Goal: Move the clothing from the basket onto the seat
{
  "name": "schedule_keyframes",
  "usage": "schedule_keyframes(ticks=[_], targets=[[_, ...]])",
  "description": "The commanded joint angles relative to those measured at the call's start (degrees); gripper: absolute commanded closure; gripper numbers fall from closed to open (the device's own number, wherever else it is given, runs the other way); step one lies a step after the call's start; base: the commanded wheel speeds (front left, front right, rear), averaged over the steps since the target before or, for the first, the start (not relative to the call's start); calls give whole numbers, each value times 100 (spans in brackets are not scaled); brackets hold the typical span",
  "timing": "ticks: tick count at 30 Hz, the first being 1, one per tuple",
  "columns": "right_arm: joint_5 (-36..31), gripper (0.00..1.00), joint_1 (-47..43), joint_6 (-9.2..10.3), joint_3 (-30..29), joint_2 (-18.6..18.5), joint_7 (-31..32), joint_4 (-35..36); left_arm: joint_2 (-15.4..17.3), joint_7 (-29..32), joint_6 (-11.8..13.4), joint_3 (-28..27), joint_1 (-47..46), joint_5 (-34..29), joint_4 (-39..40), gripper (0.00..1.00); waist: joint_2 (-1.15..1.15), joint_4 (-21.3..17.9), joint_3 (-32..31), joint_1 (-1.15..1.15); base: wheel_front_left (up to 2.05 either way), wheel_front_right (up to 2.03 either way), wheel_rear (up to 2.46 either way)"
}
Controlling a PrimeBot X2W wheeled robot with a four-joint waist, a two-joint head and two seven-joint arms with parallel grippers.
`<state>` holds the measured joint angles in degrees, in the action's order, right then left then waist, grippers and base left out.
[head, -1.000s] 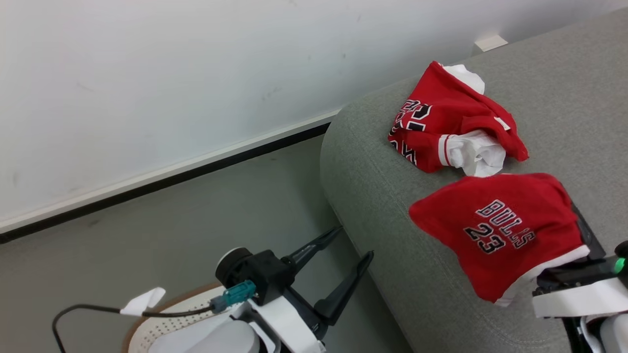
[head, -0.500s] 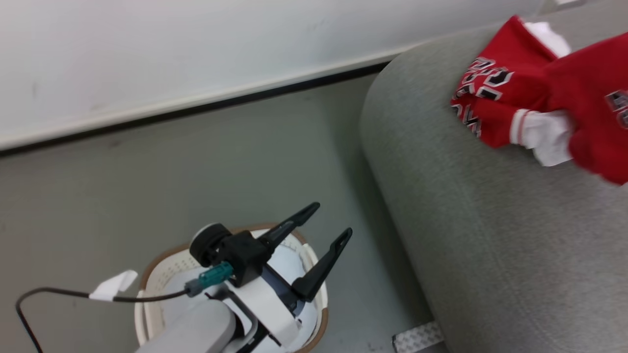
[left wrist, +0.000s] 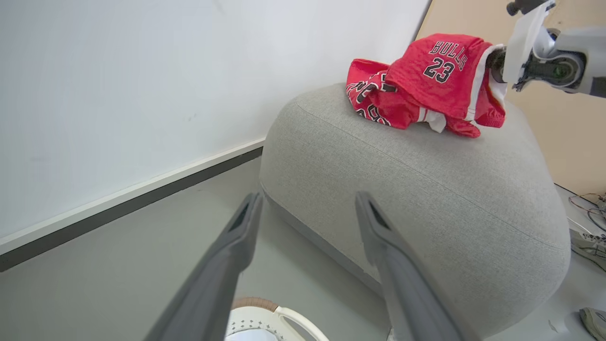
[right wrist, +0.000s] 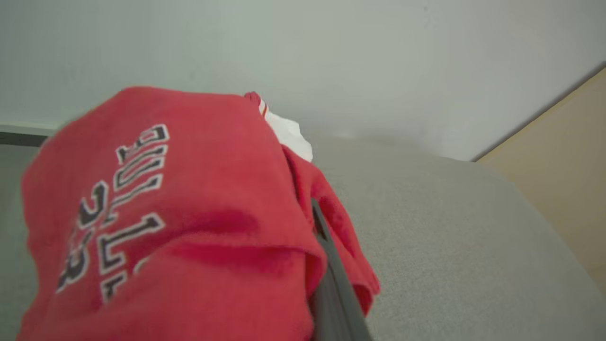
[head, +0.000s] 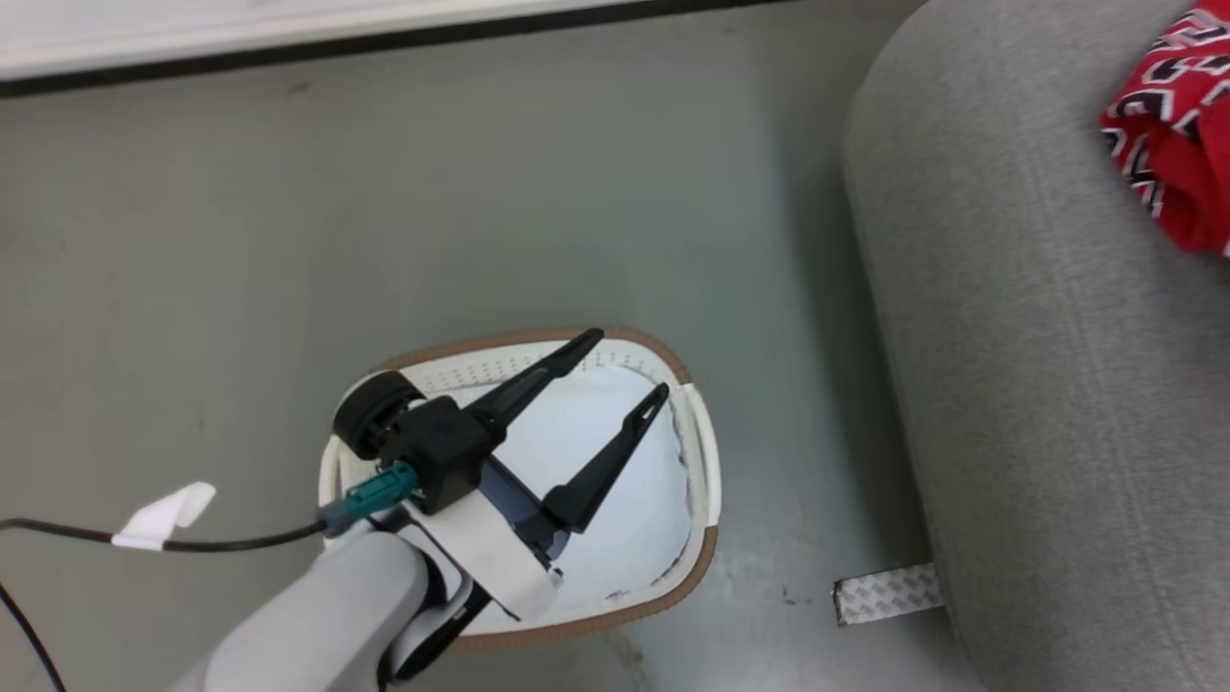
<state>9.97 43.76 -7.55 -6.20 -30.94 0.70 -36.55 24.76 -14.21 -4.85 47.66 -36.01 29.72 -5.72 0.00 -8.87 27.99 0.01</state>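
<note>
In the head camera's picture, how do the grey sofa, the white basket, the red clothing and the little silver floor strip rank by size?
1. grey sofa, largest
2. white basket
3. red clothing, cut off by the picture's edge, so unsure
4. silver floor strip, smallest

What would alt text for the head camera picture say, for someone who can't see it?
The robot's left gripper, its two dark fingers spread open, hangs over a small white basket with a brown rim, standing on a grey floor. At the right is the rounded edge of a grey sofa, with red clothing on it at the top corner.
</note>
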Motion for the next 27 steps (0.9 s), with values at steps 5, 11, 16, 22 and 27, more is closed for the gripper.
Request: schedule_keyframes(ticks=[5,11,16,22,27], targets=[[-71,100,102,13,278,-127,355,-770,115,-40,-14,-46,-74,-43,-21,0,0,156,292,-1,0,0,0],[185,82,229,13,692,-187,324,-1081,72,-49,8,-50,-16,8,-109,0,0,29,121,-1,0,0,0],[593,0,118,13,1308,-165,412,-1102,19,-60,28,-41,133,90,-259,0,0,-120,-302,-1,0,0,0],[1259,0,-190,13,2226,-494,739,-782,-63,-81,102,-64,326,189,-410,0,0,-223,-862,-1,0,0,0],[2016,0,-535,13,3078,-983,1120,-279,-136,-96,188,-124,605,274,-527,0,0,-301,-1400,-1,0,0,0]])
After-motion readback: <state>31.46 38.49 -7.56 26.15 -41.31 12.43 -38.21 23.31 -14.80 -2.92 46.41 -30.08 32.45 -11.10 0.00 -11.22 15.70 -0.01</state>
